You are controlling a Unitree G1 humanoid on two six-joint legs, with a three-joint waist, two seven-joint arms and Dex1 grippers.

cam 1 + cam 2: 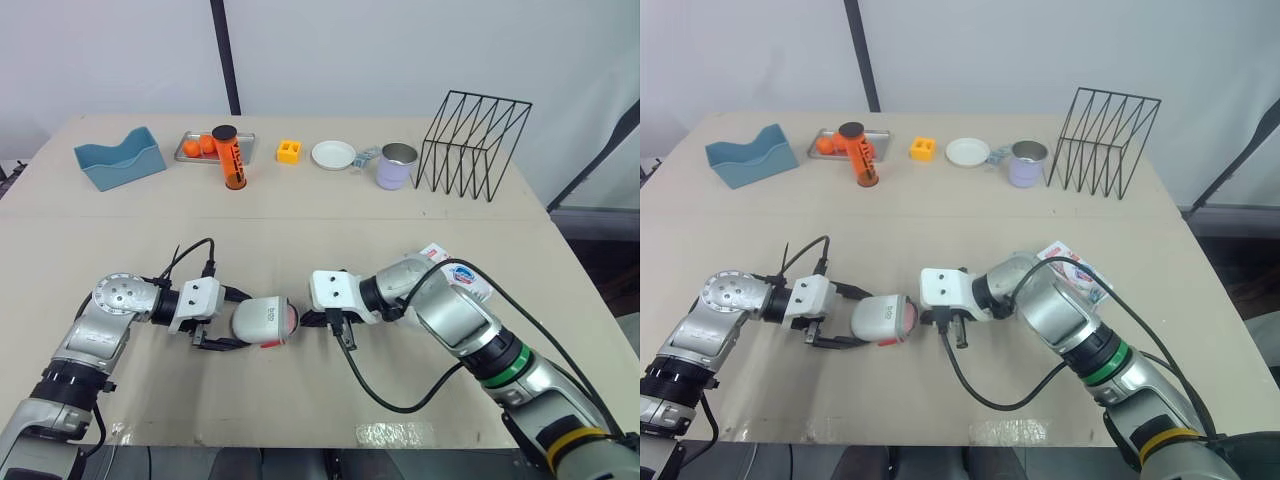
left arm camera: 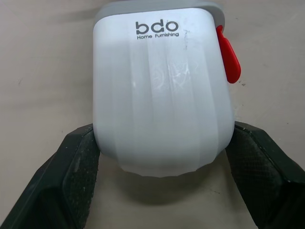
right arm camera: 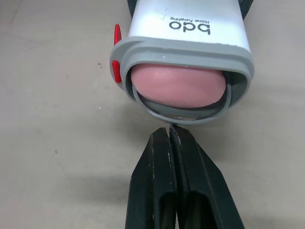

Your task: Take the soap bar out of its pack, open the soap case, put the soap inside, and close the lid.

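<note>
Case: white plastic soap case [image 1: 262,320] with a grey rim, on its side near the front edge, mouth open.
Soap: pink soap bar [image 3: 178,83] inside the case.
Hold: left gripper [image 2: 162,138] clamps the case's closed end.
Free arm: right gripper [image 3: 169,136], fingers pressed together, tips at the rim.
Pack: white-and-blue soap pack [image 1: 460,278] behind the right arm.
Room: beige tabletop [image 1: 300,220] stretches back to the black wire rack [image 1: 475,145].

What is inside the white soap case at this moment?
A pink soap bar shows at the open end of the soap case. The white shell covers its rear part, so its depth cannot be seen.
</note>
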